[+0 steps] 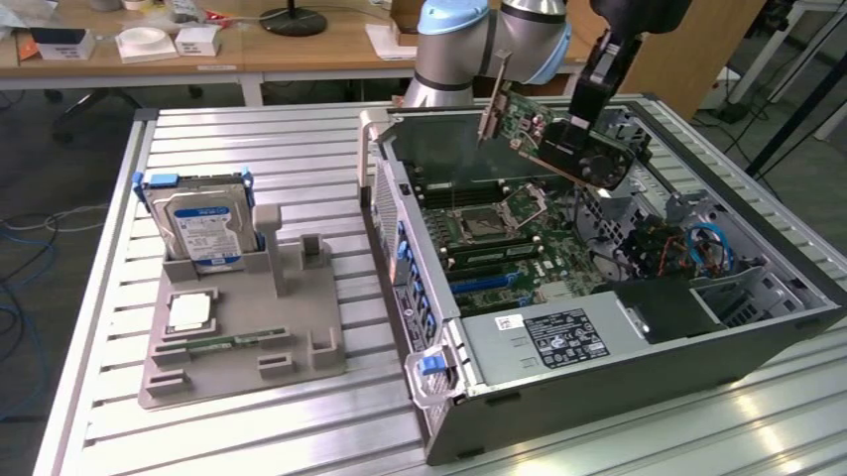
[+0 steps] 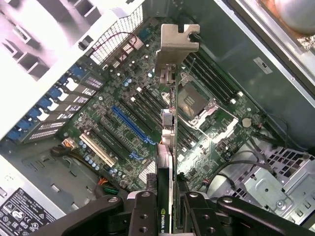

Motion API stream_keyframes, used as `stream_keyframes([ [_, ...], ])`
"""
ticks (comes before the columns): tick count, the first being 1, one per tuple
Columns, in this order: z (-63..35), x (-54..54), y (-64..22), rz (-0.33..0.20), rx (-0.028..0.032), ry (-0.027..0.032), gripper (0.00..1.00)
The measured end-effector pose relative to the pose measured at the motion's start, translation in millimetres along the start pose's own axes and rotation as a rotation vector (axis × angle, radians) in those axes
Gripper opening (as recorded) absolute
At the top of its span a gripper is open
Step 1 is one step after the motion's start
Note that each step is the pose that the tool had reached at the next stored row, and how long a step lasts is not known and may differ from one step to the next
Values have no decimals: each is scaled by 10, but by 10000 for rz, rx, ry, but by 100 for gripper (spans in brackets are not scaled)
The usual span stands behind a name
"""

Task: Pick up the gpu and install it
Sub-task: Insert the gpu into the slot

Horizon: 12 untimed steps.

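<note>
Gpu (image 1: 537,129) sits pinched edge-on between the fingers of my gripper (image 2: 167,209), which are clamped on its dark end, tilted in the air above the motherboard (image 2: 113,98) of the open computer case (image 1: 596,416) at the exterior view's right.

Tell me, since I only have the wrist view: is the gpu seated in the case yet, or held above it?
Observer: Above it. The exterior view shows the gpu tilted over the open computer case, bracket end higher, clear of the motherboard.
Operator: What else is on the table?
Observer: A hard drive stands upright in a grey holder, to the exterior view's left of the case.
</note>
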<state>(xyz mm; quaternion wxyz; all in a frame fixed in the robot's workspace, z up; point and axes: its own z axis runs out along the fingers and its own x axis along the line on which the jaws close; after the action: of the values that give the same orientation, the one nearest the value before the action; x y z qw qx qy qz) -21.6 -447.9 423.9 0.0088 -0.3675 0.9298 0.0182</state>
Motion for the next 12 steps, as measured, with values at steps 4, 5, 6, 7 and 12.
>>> stream_keyframes([
  [4,0,-5,-5,-265,-9,7,26],
  [5,1,-7,-7,-340,-11,9,26],
  [6,0,-8,-8,-411,-12,11,26],
  [7,0,-9,-9,-484,-15,13,26],
  [12,0,-16,-15,-877,-26,24,26],
])
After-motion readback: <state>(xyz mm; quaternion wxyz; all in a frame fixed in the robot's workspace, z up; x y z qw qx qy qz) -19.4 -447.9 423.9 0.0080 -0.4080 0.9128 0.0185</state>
